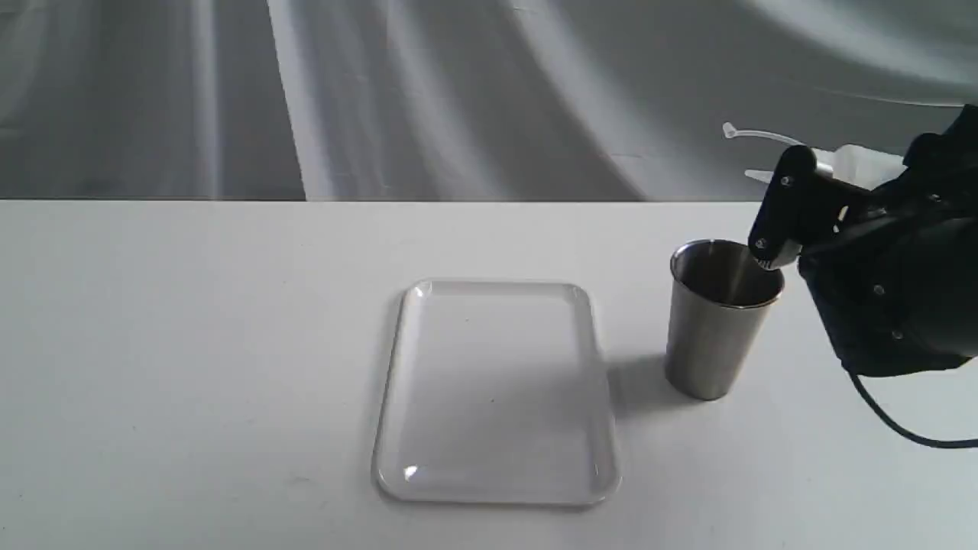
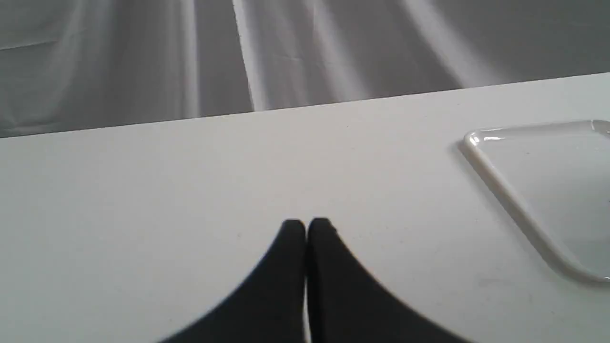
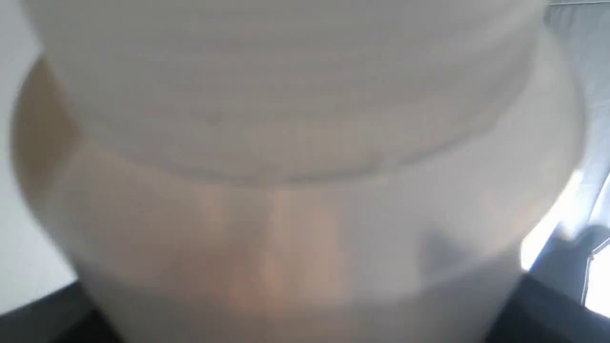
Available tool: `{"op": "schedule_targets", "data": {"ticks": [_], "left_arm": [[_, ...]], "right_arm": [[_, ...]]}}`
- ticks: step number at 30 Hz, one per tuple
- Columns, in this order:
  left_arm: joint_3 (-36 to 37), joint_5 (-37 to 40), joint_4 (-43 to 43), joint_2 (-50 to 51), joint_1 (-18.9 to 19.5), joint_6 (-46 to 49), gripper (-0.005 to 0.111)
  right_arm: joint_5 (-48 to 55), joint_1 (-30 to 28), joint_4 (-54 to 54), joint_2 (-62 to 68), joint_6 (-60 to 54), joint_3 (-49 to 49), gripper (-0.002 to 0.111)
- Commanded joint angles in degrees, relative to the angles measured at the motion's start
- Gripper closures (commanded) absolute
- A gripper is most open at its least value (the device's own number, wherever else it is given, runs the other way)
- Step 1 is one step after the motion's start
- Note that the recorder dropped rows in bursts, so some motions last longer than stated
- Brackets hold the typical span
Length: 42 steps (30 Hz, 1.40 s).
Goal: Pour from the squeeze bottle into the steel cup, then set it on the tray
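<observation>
The squeeze bottle (image 1: 859, 162) is held in the air at the far right, tipped nearly level. My right gripper (image 1: 791, 195) is shut on its body. Its thin nozzle (image 1: 752, 135) points left, above the steel cup (image 1: 714, 328); no stream shows. The cup stands upright on the table just right of the white tray (image 1: 497, 393), which is bare. In the right wrist view the bottle (image 3: 295, 190) fills the picture, blurred, with an amber tint. My left gripper (image 2: 306, 225) is shut on nothing over bare table, with the tray's corner (image 2: 505, 190) off to one side.
A white table (image 1: 191, 344) carries everything, and a grey draped cloth (image 1: 458, 92) hangs behind its far edge. A black cable (image 1: 894, 424) trails from the right arm onto the table.
</observation>
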Motion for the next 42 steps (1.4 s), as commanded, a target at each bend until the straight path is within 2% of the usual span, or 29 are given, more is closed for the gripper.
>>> {"op": "schedule_targets", "data": {"ticks": [1,12,18,36,42], "left_arm": [[0.3,-0.4,0.0,-0.1,-0.3,-0.1,0.107],[0.3,-0.4,0.0,-0.1,-0.3,-0.3,0.107],[0.3,-0.4,0.0,-0.1,-0.3,-0.3,0.107],[0.3,-0.4,0.0,-0.1,-0.3,-0.3,0.107],[0.3,-0.4,0.0,-0.1,-0.3,-0.3,0.107]], "right_arm": [[2.9,0.0,-2.0,-0.4,0.0,-0.5,0.101],[4.1,0.0,-2.0,-0.4,-10.4,-0.5,0.101],[4.1,0.0,-2.0,-0.4,-11.6,-0.5,0.101],[5.4,0.2,-2.0,-0.4,-27.3,-0.5,0.101],[6.7,0.7,-2.0,-0.4,-29.3,-0.5,0.101]]}}
